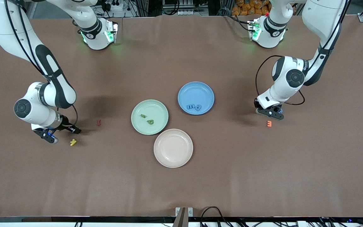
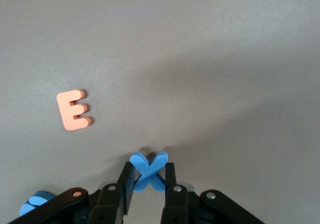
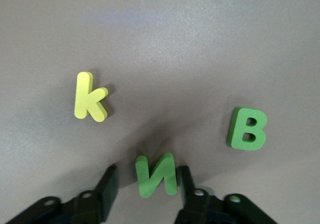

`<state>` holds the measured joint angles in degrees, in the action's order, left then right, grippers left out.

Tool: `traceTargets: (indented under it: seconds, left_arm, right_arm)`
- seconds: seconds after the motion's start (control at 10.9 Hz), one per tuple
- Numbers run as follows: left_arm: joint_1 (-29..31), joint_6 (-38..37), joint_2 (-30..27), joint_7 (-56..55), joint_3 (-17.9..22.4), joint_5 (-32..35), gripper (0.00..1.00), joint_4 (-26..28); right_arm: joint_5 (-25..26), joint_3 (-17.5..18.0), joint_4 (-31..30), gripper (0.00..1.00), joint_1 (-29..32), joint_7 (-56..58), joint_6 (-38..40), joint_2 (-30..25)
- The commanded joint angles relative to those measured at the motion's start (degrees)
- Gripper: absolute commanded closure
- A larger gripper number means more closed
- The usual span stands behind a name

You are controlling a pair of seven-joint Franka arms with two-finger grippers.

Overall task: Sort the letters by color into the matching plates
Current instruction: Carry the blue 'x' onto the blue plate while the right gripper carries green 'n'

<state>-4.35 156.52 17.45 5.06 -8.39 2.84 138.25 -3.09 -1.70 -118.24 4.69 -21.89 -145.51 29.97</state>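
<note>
- The left gripper is sitting low at the table toward the left arm's end, its fingers clenched on a blue X letter
- An orange E is lying flat on the table near that gripper, apart from it; in the front view the orange E is showing just nearer the camera than the left gripper
- Another blue piece is peeking out beside the left gripper's body, too hidden to read
- The right gripper is sitting low at the table toward the right arm's end, its fingers standing on either side of a green N letter, one of them with a gap to it; I cannot tell whether the grip is made
- A green B and a yellow K are lying flat on the table, one on each side of the N, apart from it
- In the front view a dark red letter is lying between the right gripper and the green plate
- The green plate is holding two green letters
- The blue plate is holding two blue letters near its rim on the camera side
- A beige plate is touching the green plate's rim, nearer the camera
</note>
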Motion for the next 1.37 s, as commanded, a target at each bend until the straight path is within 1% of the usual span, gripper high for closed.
traceTargets:
  seconds: [0.0,0.18,0.46,0.64,0.73,0.82,1.01,1.19,1.28]
  left_arm:
    - [-2.7,-3.5,-1.7,0.9,0.0,-5.6,1.0,-1.4]
    - [-5.5,-4.7,-2.1,-0.4,0.2,-7.8,1.0,-2.5]
    - [-8.3,-8.2,-2.2,-5.2,0.3,-7.9,1.0,-5.2]
    - [-9.0,-9.3,-2.2,-7.0,0.1,-8.0,1.0,-6.1]
    - [-9.9,-9.9,-2.2,-8.8,0.0,-8.0,1.0,-6.9]
    - [-10.8,-11.0,-2.1,-11.7,-0.4,-7.9,1.0,-8.1]
    - [-10.9,-13.2,-1.7,-16.8,-3.4,-7.9,1.0,-10.3]
    - [-10.9,-13.4,-1.3,-20.7,-6.0,-7.9,1.0,-11.0]
    - [-10.9,-13.4,-0.9,-22.0,-6.7,-7.9,1.0,-11.4]
  right_arm:
    - [0.4,0.8,-1.9,0.56,1.2,0.8,-0.5,-1.0]
    - [0.4,0.9,-1.9,0.58,1.2,0.8,-0.5,-1.0]
    - [0.4,0.9,-1.9,0.61,1.3,0.8,-0.5,-1.1]
    - [0.4,0.9,-1.9,0.66,1.3,0.8,-0.4,-1.2]
    - [0.4,0.9,-1.9,0.72,1.3,0.8,-0.4,-1.3]
    - [0.4,0.9,-1.9,0.73,1.3,0.8,-0.3,-1.4]
    - [0.4,0.9,-1.8,0.76,1.3,0.8,0.0,-1.8]
    - [0.4,1.0,-1.6,0.76,1.2,1.1,0.3,-2.5]
    - [0.4,1.0,-1.6,0.76,1.1,2.4,0.7,-3.2]
